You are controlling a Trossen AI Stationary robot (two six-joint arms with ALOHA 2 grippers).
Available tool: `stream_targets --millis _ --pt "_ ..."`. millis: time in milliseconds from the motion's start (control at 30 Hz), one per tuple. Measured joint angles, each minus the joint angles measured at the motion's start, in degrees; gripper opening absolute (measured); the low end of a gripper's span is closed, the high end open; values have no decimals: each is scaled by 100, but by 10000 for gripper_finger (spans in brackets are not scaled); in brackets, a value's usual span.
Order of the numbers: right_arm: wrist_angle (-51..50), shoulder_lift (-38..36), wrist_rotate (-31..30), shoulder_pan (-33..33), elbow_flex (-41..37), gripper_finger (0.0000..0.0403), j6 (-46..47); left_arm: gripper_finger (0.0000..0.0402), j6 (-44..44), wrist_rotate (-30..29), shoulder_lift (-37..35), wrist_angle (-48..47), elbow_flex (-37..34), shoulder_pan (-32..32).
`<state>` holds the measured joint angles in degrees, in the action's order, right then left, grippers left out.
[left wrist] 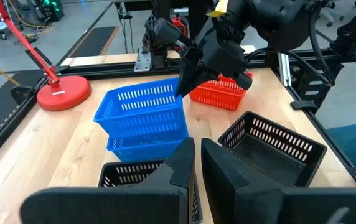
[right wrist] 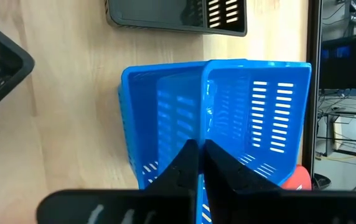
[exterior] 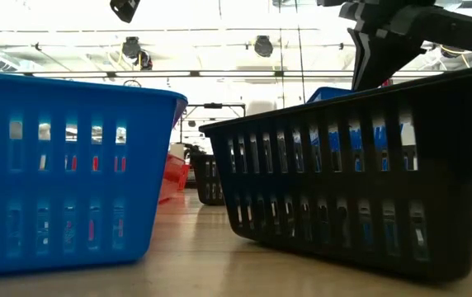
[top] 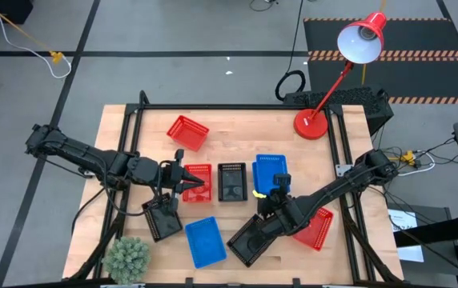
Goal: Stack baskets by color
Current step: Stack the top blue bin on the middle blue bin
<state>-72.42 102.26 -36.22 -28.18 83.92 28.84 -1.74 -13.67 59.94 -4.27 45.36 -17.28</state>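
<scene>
Baskets: two blue baskets [top: 271, 170], one tilted askew into the other rather than nested flat, lie right of the table's centre; the right gripper [top: 280, 183], jaws shut, holds the upper one by its near edge, its fingertips [right wrist: 196, 163] on the wall between the two in the right wrist view. A third blue basket [top: 206, 241] lies apart near the front edge. Black baskets: one [top: 231, 181] at centre just left of the blue pair; one [top: 162, 218] front left; one [top: 250, 239] front centre under the right arm. Red baskets: one [top: 187, 132] tilted toward the back left; one [top: 198, 181] left of the central black basket; one [top: 315, 228] front right, partly under the right arm. The left gripper [top: 187, 179], nearly closed and holding nothing, hovers at the left end of the central red basket. Surface: a pale wooden table [top: 237, 124] within a black frame, carrying a red desk lamp [top: 329, 80] at the back right corner and a small green plant [top: 127, 258] at the front left corner. Room: grey floor with striped matting behind; ceiling lights in the low view.
</scene>
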Motion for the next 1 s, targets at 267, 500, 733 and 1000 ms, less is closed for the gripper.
stream_targets --millis 267,500,733,1000 --pt "0 0 1 9 0 2 -80 33 0 0 0 0 0 0" --pt "99 0 19 9 0 2 -146 33 0 0 0 0 0 0" --pt "184 0 21 11 -22 2 -170 33 0 0 0 0 0 0" --pt "543 2 32 34 -512 2 -227 33 0 0 0 -2 0 0"
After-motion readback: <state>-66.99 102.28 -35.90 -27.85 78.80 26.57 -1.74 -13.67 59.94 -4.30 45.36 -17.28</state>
